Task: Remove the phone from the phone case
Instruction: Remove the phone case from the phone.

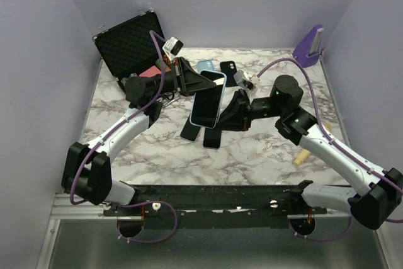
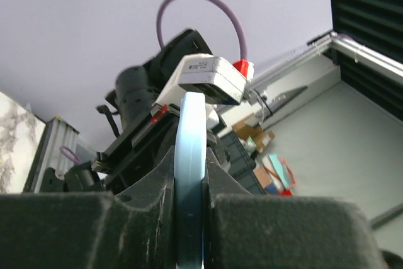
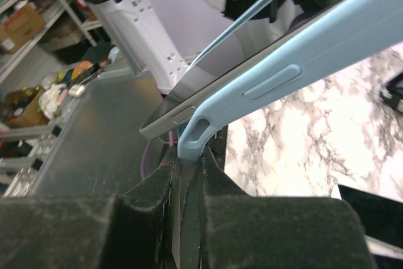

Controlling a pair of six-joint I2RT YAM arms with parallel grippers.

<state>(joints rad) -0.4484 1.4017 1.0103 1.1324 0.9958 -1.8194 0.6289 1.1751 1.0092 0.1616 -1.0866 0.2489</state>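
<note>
- dark flat phone [image 1: 210,96] in light-blue rubber case [image 3: 302,61], held above centre of marble table [image 1: 264,149], long axis far-to-near.
- left gripper [image 1: 199,82] clamped on far end; right gripper [image 1: 228,113] clamped on case's right edge nr near corner, where phone edge sits proud.

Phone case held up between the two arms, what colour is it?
Light blue; the phone case shows best in the right wrist view.
</note>
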